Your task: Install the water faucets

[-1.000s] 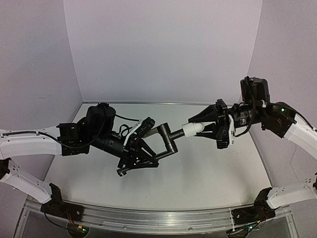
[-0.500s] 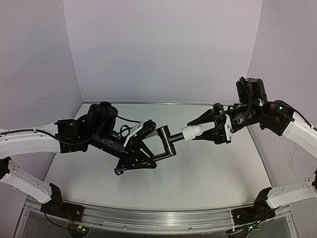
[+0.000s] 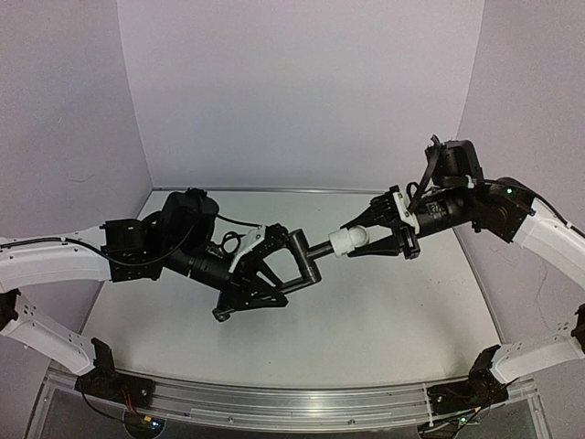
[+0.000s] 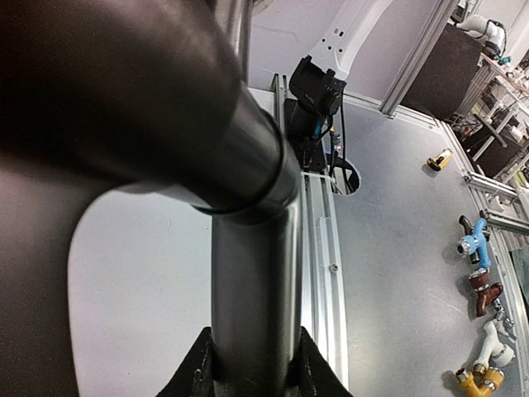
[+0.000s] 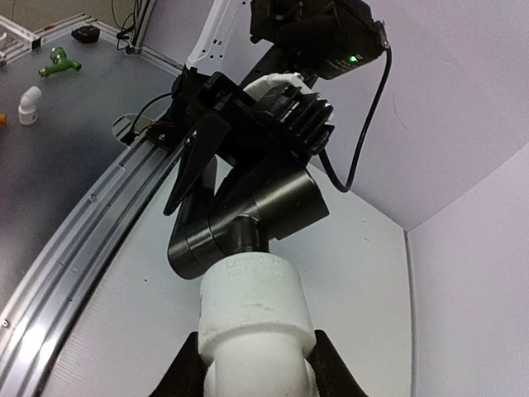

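Aluminium rail (image 3: 292, 401) sits nearest me, and both arms reach out from it over the white table (image 3: 384, 338). Neither task part lies on the table. Both are carried in the air above its middle, I judge so they can be lined up end to end.

Left gripper (image 3: 279, 265) is closed narrow on the black pipe (image 3: 309, 261). Its fingers (image 4: 198, 376) clamp one leg, which leaves the other leg free and pointing toward the right arm.

Right gripper (image 3: 367, 233) is closed on the white fitting (image 3: 347, 240), pinching its rear so the open mouth faces the pipe. From the right wrist view the pipe's end sits at that mouth, perhaps just inside; how deep I cannot tell.

Axes look near in line, so my next call is to go on turning the white fitting about the pipe's axis, keeping it from cocking sideways.

Lilac walls (image 3: 302, 91) stand behind
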`<state>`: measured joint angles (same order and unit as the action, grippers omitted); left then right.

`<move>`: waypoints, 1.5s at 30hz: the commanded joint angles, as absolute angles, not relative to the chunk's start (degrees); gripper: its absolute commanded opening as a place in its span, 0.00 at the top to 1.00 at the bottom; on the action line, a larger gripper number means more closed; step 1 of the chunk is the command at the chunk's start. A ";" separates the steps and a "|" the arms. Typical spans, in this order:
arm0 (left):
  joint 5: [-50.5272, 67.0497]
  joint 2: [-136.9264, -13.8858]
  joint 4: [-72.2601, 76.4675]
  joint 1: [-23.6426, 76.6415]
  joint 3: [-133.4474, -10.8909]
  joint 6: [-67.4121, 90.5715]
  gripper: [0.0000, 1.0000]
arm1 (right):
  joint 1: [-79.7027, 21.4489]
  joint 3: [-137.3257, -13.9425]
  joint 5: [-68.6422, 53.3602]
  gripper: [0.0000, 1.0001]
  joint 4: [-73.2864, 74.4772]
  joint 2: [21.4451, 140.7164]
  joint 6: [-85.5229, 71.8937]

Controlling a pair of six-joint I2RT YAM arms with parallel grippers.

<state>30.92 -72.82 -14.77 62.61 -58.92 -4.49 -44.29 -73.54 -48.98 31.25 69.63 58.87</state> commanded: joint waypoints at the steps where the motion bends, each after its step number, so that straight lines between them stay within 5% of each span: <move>1: 26.38 -72.00 -7.48 63.68 -64.78 -7.48 1.00 | -45.79 -76.42 -52.99 1.00 28.89 72.54 44.40; 28: 10.44 -71.10 -12.59 66.18 -65.00 -15.92 1.00 | -45.78 -82.26 -59.77 1.00 36.56 84.34 4.64; 41: 8.11 -69.51 -9.25 66.21 -62.18 -15.74 1.00 | -45.55 -84.63 -63.01 1.00 36.20 85.86 2.99; 45: 7.89 -69.29 -9.11 66.26 -62.05 -15.56 1.00 | -45.43 -85.24 -63.72 0.80 36.20 85.86 3.97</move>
